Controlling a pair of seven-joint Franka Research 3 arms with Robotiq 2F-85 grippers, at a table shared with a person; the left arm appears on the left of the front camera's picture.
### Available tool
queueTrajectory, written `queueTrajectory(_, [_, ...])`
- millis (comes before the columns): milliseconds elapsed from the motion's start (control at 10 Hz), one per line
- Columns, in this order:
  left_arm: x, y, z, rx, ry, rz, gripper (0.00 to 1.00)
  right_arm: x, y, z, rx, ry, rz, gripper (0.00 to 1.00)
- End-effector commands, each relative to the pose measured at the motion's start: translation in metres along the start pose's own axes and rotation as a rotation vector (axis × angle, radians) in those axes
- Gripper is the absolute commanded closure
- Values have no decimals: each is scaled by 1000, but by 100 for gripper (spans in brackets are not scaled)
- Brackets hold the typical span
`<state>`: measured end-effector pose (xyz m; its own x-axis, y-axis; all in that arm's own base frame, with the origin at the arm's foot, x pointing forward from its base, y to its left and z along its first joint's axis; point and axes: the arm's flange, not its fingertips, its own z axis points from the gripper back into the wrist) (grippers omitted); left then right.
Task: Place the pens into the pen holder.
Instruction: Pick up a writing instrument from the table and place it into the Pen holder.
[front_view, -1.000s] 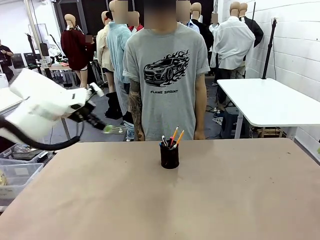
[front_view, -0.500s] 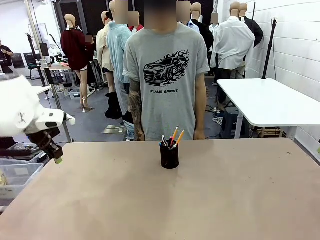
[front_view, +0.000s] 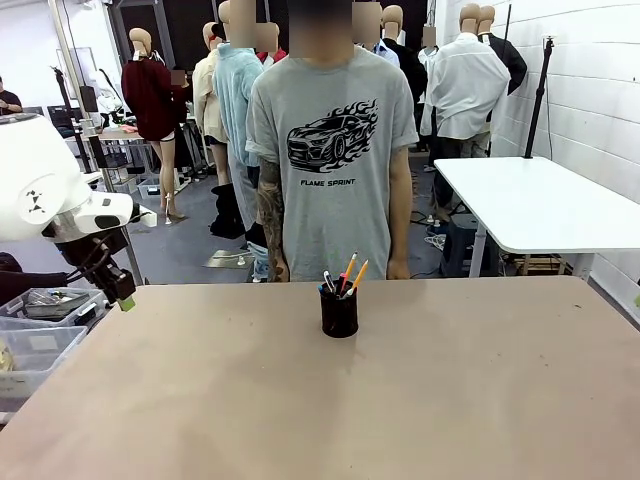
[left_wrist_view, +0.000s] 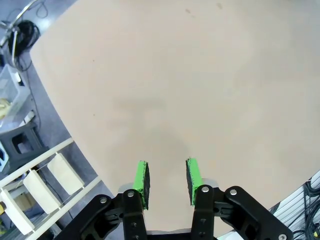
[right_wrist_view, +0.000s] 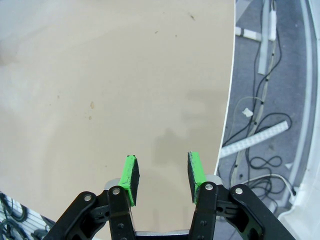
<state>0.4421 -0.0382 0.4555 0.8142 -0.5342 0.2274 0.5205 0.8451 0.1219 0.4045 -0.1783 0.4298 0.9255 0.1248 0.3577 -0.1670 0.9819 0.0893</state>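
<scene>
The black mesh pen holder (front_view: 339, 312) stands upright at the far middle of the table, just in front of the person. Several pens (front_view: 349, 273) stick out of its top, among them a yellow-orange pencil-like one and a dark one with a red end. My left gripper (front_view: 124, 299) hangs at the table's far left edge, well away from the holder. In the left wrist view the left gripper (left_wrist_view: 167, 179) is open over bare tabletop with nothing between its green pads. My right gripper (right_wrist_view: 161, 177) is open too, above the table near its edge, holding nothing.
The person (front_view: 330, 150) stands at the far side with both arms down. Clear plastic bins (front_view: 35, 345) sit on the floor left of the table. A white table (front_view: 540, 205) stands at the back right. Cables (right_wrist_view: 260, 125) lie on the floor beside the table edge.
My left arm swung back from above the table's far left toward the left edge, and its gripper has dropped lower. The holder and pens have not moved.
</scene>
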Motion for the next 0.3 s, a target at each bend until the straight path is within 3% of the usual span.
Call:
queueTrajectory(0, [-2,1,-2,20,12,6,58,-1,-1,0,-9,4,7,49])
queueTrajectory(200, [-2,1,-2,20,12,6,58,-1,-1,0,-9,4,7,49])
